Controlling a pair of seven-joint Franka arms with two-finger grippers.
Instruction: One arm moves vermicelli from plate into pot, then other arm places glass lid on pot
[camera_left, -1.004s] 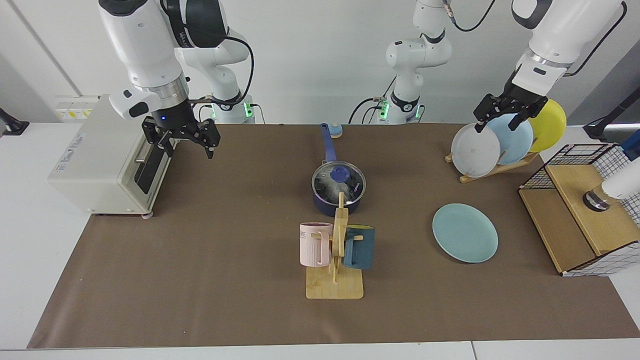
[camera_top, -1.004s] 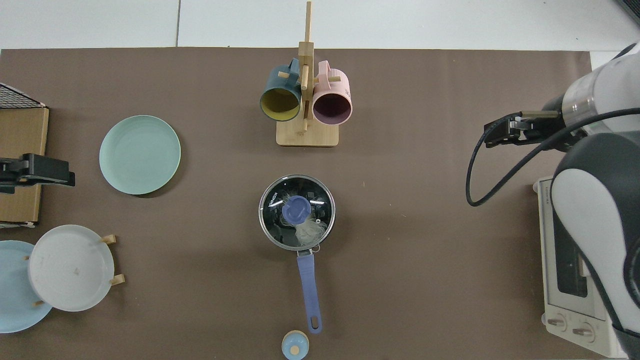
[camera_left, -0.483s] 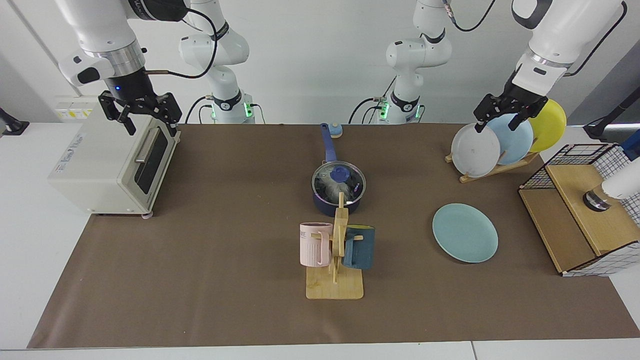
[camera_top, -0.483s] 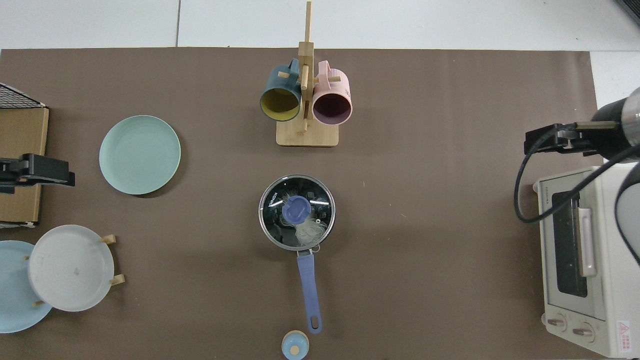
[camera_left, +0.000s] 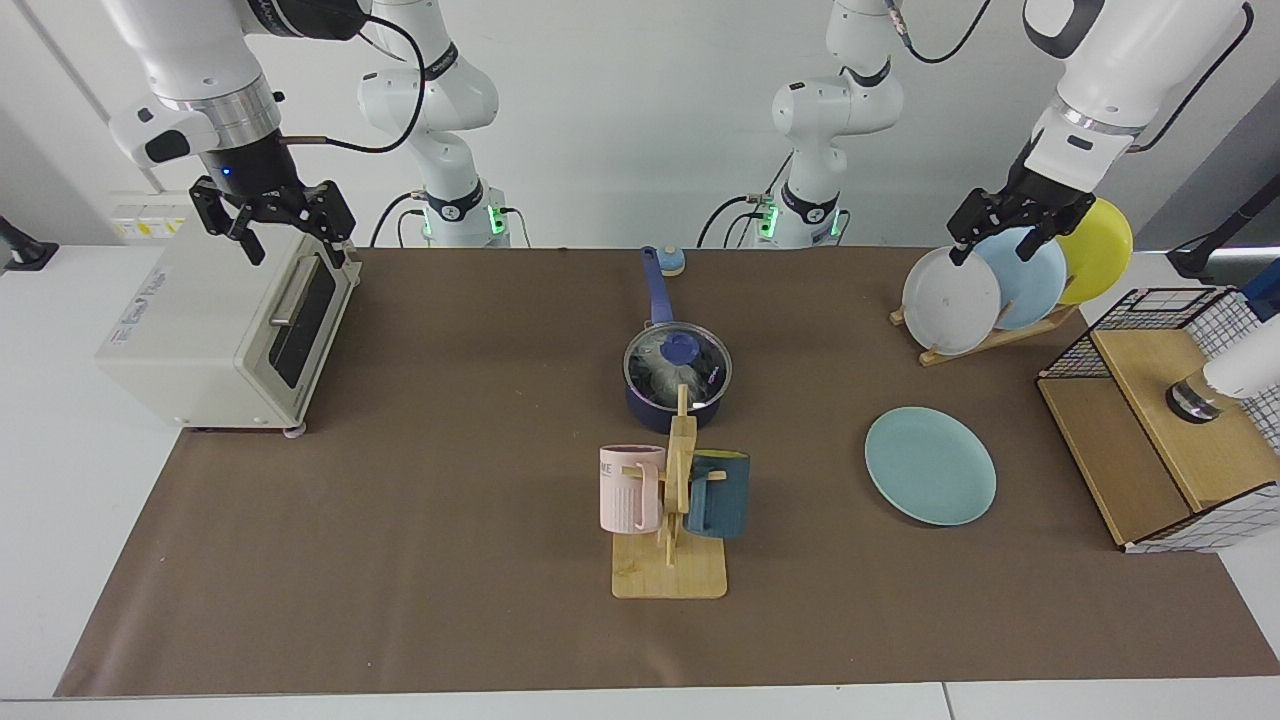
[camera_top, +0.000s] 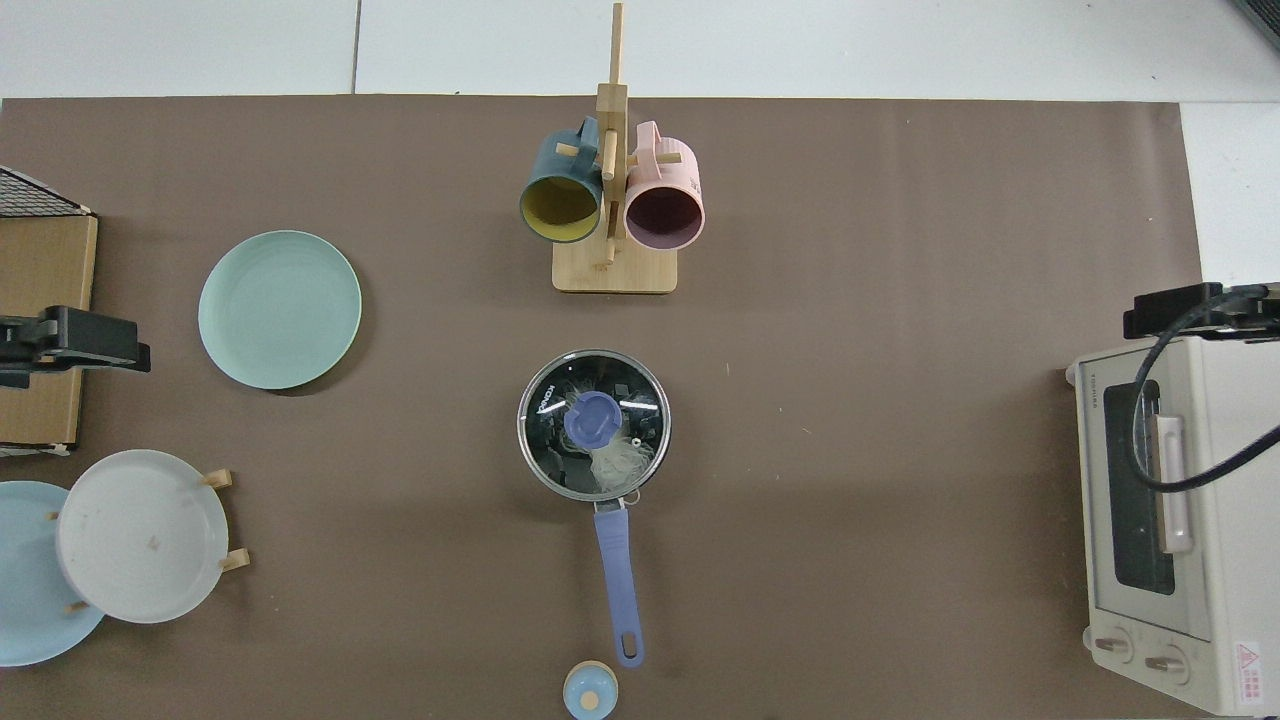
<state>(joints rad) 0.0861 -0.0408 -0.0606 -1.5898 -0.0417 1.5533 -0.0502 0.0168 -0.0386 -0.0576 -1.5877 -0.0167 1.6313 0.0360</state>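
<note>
The lid (camera_left: 678, 362) is seated on the pot (camera_left: 676, 404), vermicelli (camera_top: 615, 461) inside; the right gripper (camera_left: 272, 232) and left gripper (camera_left: 1008, 229) are held apart, empty

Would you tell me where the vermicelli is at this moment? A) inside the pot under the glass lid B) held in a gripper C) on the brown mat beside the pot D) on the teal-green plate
A: the vermicelli shows as white threads through the glass lid seated on the pot, while the plate lies bare.
</note>
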